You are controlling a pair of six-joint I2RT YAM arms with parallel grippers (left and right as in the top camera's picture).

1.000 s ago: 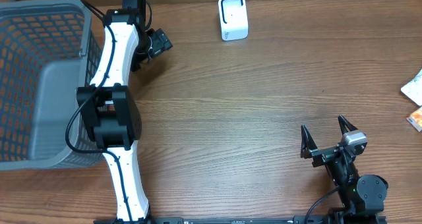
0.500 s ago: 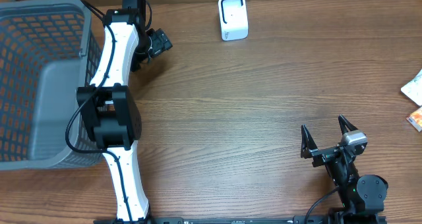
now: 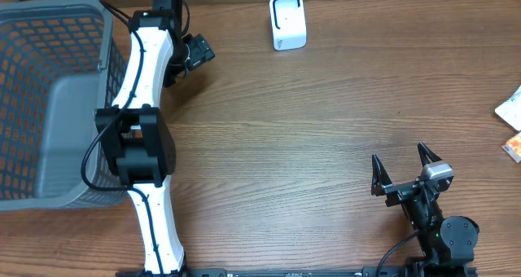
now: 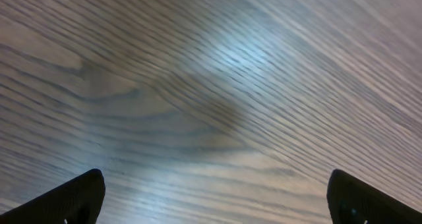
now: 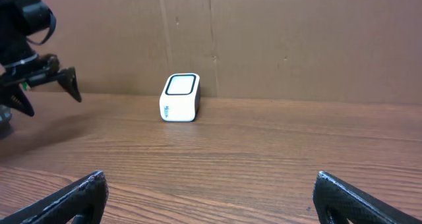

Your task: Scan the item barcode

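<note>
The white scanner [image 3: 287, 21] stands at the worktop's [image 3: 309, 147] far edge, while a white packet [image 3: 510, 108] and a reddish item [image 3: 514, 149] lie at its right edge, cut off by the frame. The left gripper [image 3: 195, 53] hangs with its jaws wide and empty near the far-left corner, beside the grey basket [image 3: 49, 106]. The right gripper [image 3: 400, 159], jaws wide and empty too, sits near the front-right corner, apart from both packets.

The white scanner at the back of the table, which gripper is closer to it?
Left. The left gripper sits just to the left of the white scanner; the right gripper is much farther off, toward the front right near its own base.
</note>
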